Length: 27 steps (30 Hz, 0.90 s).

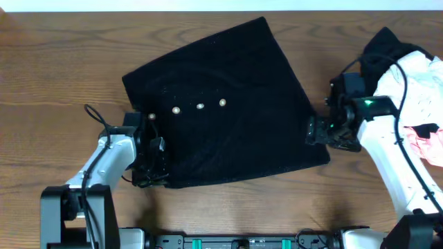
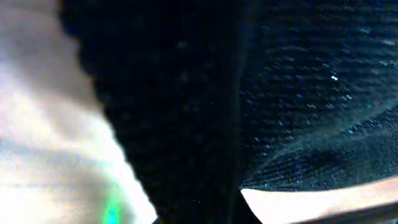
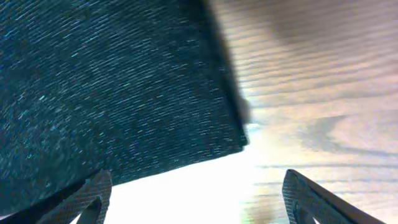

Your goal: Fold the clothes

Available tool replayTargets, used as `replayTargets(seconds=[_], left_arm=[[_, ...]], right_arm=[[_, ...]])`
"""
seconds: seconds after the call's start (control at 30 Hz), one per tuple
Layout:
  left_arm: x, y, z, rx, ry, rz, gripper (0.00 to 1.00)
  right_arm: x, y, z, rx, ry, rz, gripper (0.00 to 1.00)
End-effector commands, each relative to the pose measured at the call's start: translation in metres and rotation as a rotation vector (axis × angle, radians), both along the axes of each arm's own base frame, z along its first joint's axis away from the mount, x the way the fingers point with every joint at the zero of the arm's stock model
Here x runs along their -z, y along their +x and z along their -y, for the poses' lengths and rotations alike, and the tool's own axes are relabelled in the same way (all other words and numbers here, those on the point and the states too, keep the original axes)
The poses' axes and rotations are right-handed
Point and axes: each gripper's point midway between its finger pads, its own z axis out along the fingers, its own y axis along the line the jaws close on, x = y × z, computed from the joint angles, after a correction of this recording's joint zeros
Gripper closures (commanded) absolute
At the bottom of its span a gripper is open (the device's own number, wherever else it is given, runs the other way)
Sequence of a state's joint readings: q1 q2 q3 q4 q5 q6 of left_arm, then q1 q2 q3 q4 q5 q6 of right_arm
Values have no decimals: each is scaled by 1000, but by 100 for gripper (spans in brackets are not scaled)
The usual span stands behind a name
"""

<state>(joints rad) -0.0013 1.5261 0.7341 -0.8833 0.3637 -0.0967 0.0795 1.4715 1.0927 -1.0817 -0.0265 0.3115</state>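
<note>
A: Where did the black garment (image 1: 228, 138) lie?

B: Flat on the wooden table (image 1: 55, 69), mid-frame, turned a little askew. Outline roughly square, so judged partly folded. Four pale buttons (image 1: 200, 106) in a row on top, toward its left side. A pile of clothes (image 1: 415, 76), white, pink and dark, sat apart at the far right.

A: Arms?

B: Left gripper (image 1: 151, 166) at the near-left corner of the cloth, right gripper (image 1: 317, 131) at the near-right corner. Left low, at the hem; right still above it.

A: Fingers?

B: The right wrist view showed its two fingers (image 3: 93, 196) spread wide, nothing pinched. The cloth corner (image 3: 239, 140) lay just ahead of them. Could not tell whether either finger touched the hem. The left wrist view was filled with dark weave, blurred and too close. Could not tell whether that side was pinching fabric or only pressed to it.

A: Step in hand?

B: Judged as taking hold of the near edge at both corners, ahead of another fold.

A: What did the next move call for?

B: Right side to advance onto the corner and close over every layer there; left hold to be confirmed. Then both to lift together and carry the near edge toward the far edge, evenly, so the layers didn't slip.
</note>
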Motion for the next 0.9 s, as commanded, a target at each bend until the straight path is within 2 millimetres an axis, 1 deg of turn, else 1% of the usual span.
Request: replayTargets(seconds=[0.0, 0.1, 0.17, 0.23, 0.33, 0.43, 0.5, 0.57, 0.7, 0.8, 0.87], left_arm=[[-12, 4, -8, -23, 50, 28, 94], [-21, 9, -20, -73, 134, 60, 94], [-27, 12, -22, -87, 146, 95, 94], [-32, 14, -22, -89, 144, 123, 94], [-37, 13, -22, -90, 143, 138, 94], [-37, 11, -22, -89, 144, 132, 94], [-37, 10, -22, -89, 144, 129, 94], [-37, 10, -22, -89, 144, 130, 94], [-37, 10, -22, -89, 144, 130, 94], [-37, 11, -22, -89, 144, 132, 94], [-37, 11, -22, -89, 144, 134, 94]], right_arm=[[-1, -1, 18, 85, -6, -8, 15], [0, -3, 17, 89, 45, -19, 17], [2, -4, 10, 58, 97, -25, 13], [6, -5, 5, 48, 127, -32, 13], [21, -10, -6, 39, 187, -52, 17], [42, -21, -17, 51, 254, -99, 23], [52, -28, -23, 70, 290, -132, 22], [58, -34, -25, 95, 296, -155, 21], [62, -43, -25, 116, 296, -185, 17], [68, -46, -25, 171, 296, -196, 18], [75, -46, -27, 200, 302, -187, 19]])
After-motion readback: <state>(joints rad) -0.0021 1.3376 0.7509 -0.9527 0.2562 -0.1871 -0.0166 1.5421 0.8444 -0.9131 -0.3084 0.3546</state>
